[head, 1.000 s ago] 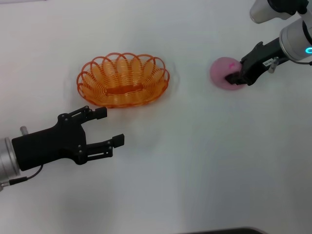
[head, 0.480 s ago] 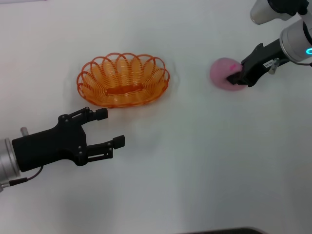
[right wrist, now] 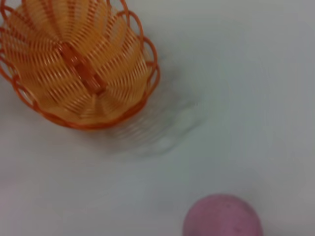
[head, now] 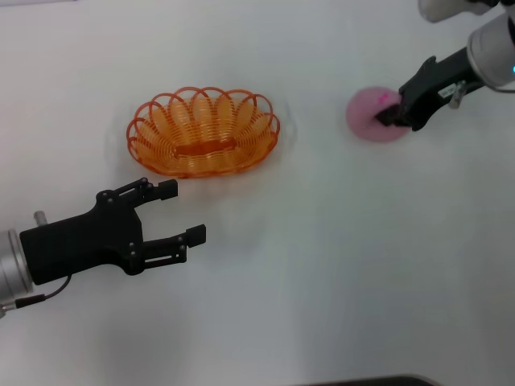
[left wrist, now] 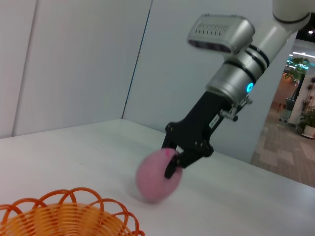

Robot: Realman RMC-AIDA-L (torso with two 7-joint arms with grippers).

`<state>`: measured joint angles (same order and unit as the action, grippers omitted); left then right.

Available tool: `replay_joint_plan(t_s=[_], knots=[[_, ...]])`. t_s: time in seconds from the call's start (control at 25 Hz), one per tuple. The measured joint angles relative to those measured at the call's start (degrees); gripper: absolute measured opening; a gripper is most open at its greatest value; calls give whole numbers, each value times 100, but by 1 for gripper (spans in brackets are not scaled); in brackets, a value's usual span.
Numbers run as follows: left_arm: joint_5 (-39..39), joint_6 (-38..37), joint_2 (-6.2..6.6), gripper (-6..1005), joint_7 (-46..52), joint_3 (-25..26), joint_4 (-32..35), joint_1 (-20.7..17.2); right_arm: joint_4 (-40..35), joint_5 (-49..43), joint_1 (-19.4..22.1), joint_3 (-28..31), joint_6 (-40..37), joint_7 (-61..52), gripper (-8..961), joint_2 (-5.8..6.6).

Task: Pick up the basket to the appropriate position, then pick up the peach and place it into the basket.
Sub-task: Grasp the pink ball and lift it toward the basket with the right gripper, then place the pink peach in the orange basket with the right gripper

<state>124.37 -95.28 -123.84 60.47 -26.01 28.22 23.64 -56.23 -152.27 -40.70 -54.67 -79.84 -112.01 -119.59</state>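
Now right gripper [head: 388,115] grips the peach [head: 368,117] beside the basket [head: 203,132].

The head view looks steeply down on the white table [head: 338,265] from above, taking in both arms, the basket [head: 203,133] and the peach [head: 372,116]. The left wrist view sits low near the table, facing across it level, with the basket [left wrist: 64,216] rim close and the peach [left wrist: 156,177] and the right gripper [left wrist: 173,158] farther off. The right wrist view looks down from close above, sharing the basket [right wrist: 74,64] and the peach [right wrist: 222,216].
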Motion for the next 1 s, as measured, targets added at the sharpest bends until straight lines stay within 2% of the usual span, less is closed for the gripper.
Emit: replay_joint_plan(t_s=[0.28,0.44,0.56,0.8,1.0], knots=[[0,0,0,874,0,0,-7,0,-954,160,1,-25,-825,-110,91,-18],[-11,0,0,874,0,-2,-11,-5,-1605,567,1,-4,-1474,-134,91,-20],[-24,1,0,874,0,-8,-16,-7,-1848,825,4,12,-1651,-135,92,-17],[-39,1,-7,874,0,-4,-32,0,-1257,1668,8,-20,-1340,101,92,-19],[-42,25,-9,874,0,-1,-103,68,-203,2846,10,-129,-446,601,91,-33]])
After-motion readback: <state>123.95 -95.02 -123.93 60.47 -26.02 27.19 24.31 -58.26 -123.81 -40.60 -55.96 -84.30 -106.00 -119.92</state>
